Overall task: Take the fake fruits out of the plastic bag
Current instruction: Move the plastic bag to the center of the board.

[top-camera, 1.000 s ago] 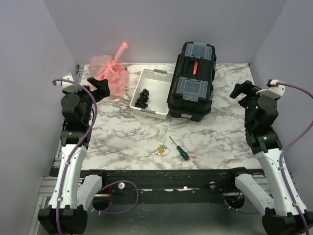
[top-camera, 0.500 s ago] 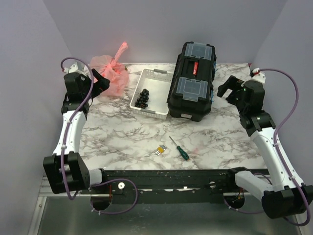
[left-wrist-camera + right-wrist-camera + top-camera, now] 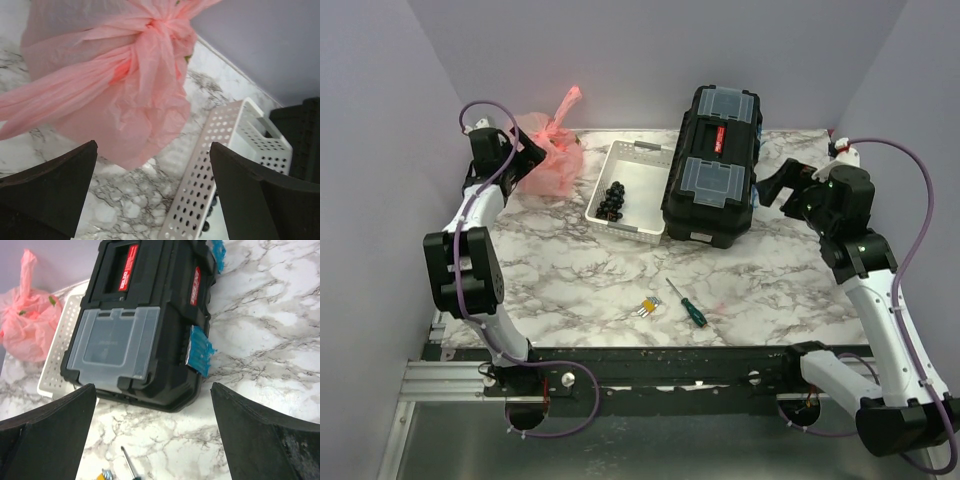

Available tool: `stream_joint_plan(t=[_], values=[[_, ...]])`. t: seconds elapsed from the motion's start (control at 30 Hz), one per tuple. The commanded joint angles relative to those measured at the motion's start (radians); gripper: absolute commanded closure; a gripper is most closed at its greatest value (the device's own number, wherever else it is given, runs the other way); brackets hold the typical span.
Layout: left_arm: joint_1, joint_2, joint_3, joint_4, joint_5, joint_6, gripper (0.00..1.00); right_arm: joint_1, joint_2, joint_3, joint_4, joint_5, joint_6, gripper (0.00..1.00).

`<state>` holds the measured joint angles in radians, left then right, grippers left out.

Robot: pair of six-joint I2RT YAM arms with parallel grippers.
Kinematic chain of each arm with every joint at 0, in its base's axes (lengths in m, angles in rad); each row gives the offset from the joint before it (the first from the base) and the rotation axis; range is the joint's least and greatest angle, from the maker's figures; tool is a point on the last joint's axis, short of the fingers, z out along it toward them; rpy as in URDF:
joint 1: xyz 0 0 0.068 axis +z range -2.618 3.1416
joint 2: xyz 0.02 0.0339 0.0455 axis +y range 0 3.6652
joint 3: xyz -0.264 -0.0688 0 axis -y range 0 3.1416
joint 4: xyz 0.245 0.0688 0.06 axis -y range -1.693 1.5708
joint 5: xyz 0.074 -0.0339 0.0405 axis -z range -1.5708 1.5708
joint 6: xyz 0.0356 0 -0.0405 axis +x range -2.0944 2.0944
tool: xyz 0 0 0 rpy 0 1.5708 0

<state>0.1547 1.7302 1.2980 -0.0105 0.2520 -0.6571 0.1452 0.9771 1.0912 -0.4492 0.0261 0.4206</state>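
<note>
Both sets of jaws gape empty, the left facing the crinkly, knotted pink plastic bag [image 3: 125, 100].

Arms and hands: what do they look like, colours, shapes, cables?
Both the left arm and right arm have white links joined by black joints, each trailing a looping purple cable. The left hand and right hand each have two broad, matte black, wedge-shaped fingers. No markings show.
</note>
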Motion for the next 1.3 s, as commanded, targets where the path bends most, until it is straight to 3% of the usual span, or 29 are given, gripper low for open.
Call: stream_joint_plan(t=[0.0, 0.13, 0.47, 0.63, 0.77, 0.9, 1.13, 1.27], values=[[-0.039, 0.060, 0.081, 0.017, -0.207, 0.107, 0.06, 0.005, -0.054, 0.024, -0.074, -0.085, -0.058, 0.00], [-0.063, 0.153, 0.215, -0.179, -0.276, 0.098, 0.16, 0.005, -0.063, 0.023, -0.078, -0.130, -0.059, 0.00], [-0.060, 0.212, 0.246, -0.297, -0.297, -0.103, 0.14, 0.005, -0.083, 0.036, -0.105, -0.158, -0.046, 0.00], [-0.052, 0.251, 0.251, -0.315, -0.203, -0.241, 0.15, 0.004, -0.097, 0.024, -0.106, -0.170, -0.031, 0.00], [-0.050, 0.246, 0.223, -0.288, -0.216, -0.283, 0.27, 0.005, -0.102, 0.029, -0.124, -0.176, -0.024, 0.00], [-0.038, 0.243, 0.214, -0.289, -0.206, -0.298, 0.58, 0.005, -0.116, 0.011, -0.128, -0.172, -0.013, 0.00], [-0.021, 0.269, 0.262, -0.330, -0.170, -0.213, 0.59, 0.005, -0.096, -0.004, -0.140, -0.193, -0.003, 0.00], [-0.015, 0.305, 0.312, -0.391, -0.138, -0.171, 0.71, 0.005, -0.092, 0.004, -0.141, -0.189, 0.005, 0.00]])
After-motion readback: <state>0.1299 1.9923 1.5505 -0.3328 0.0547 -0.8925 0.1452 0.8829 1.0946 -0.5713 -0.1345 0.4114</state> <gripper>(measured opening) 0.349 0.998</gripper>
